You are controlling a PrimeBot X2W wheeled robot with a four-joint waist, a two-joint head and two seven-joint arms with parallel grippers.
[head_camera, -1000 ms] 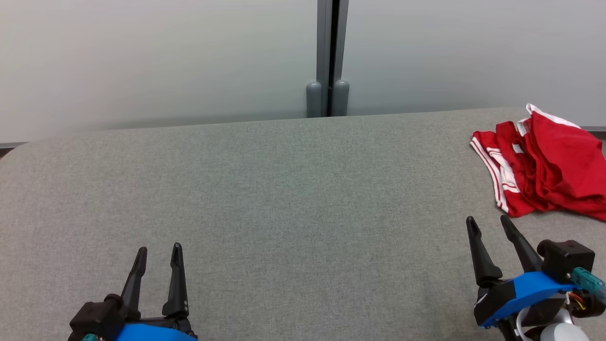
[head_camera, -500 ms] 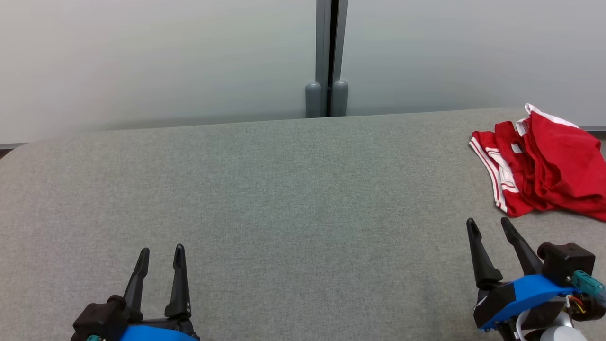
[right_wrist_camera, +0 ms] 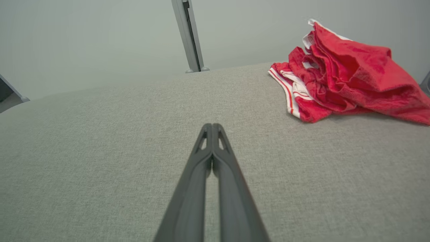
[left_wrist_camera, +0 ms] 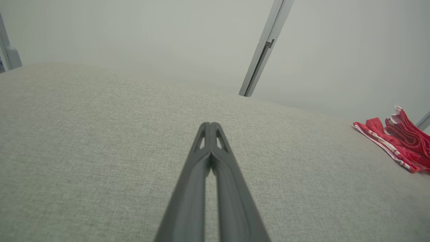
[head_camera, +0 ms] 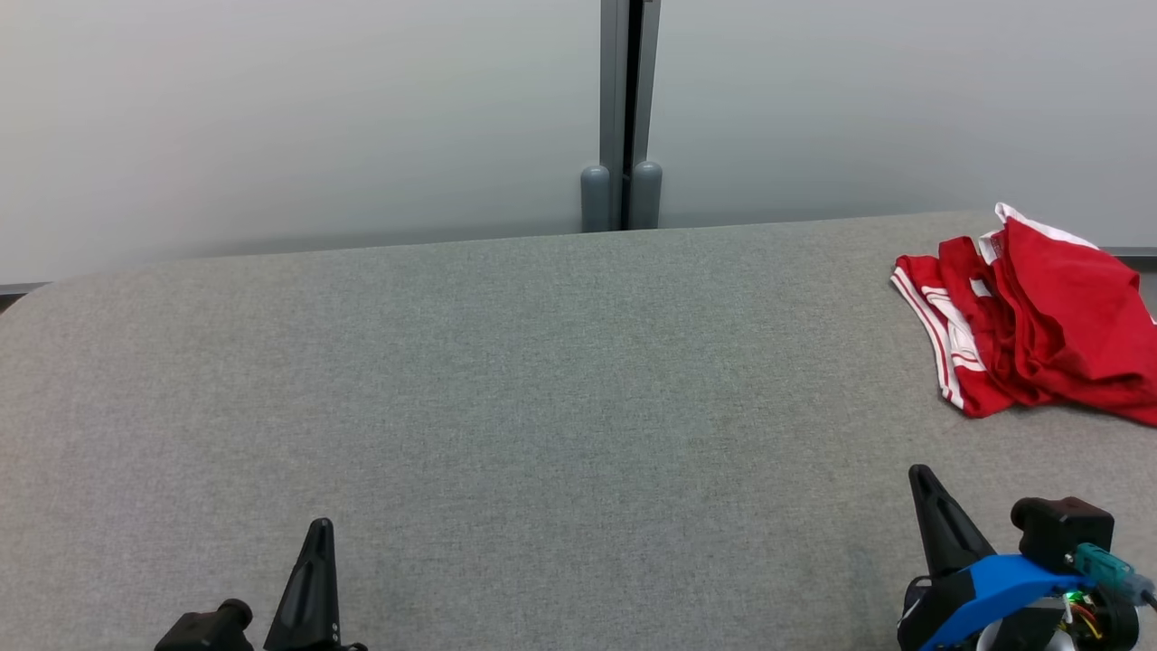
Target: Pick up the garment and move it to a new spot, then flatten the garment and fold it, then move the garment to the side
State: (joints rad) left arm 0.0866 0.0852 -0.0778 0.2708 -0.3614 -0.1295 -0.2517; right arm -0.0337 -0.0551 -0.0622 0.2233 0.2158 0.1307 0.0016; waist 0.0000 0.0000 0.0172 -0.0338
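A crumpled red garment (head_camera: pixel 1039 316) with white stripes lies at the far right of the grey table (head_camera: pixel 542 380). It also appears in the left wrist view, garment (left_wrist_camera: pixel 399 141), and close ahead to the right in the right wrist view, garment (right_wrist_camera: pixel 342 74). My right gripper (head_camera: pixel 922 476) is shut and empty near the front edge, below the garment and apart from it; its fingers (right_wrist_camera: pixel 212 127) meet at the tips. My left gripper (head_camera: pixel 321 526) is shut and empty at the lower left, its fingers (left_wrist_camera: pixel 211 126) pressed together.
A pale wall stands behind the table, with a grey vertical post (head_camera: pixel 624 108) at its middle. The table's far edge is rounded at the left corner (head_camera: pixel 54 289). The garment's right side runs past the head view's edge.
Both grippers have gone from open to shut, with nothing between the fingers. They sit lower in the head view, and the whole picture has shifted slightly, so the camera moved.
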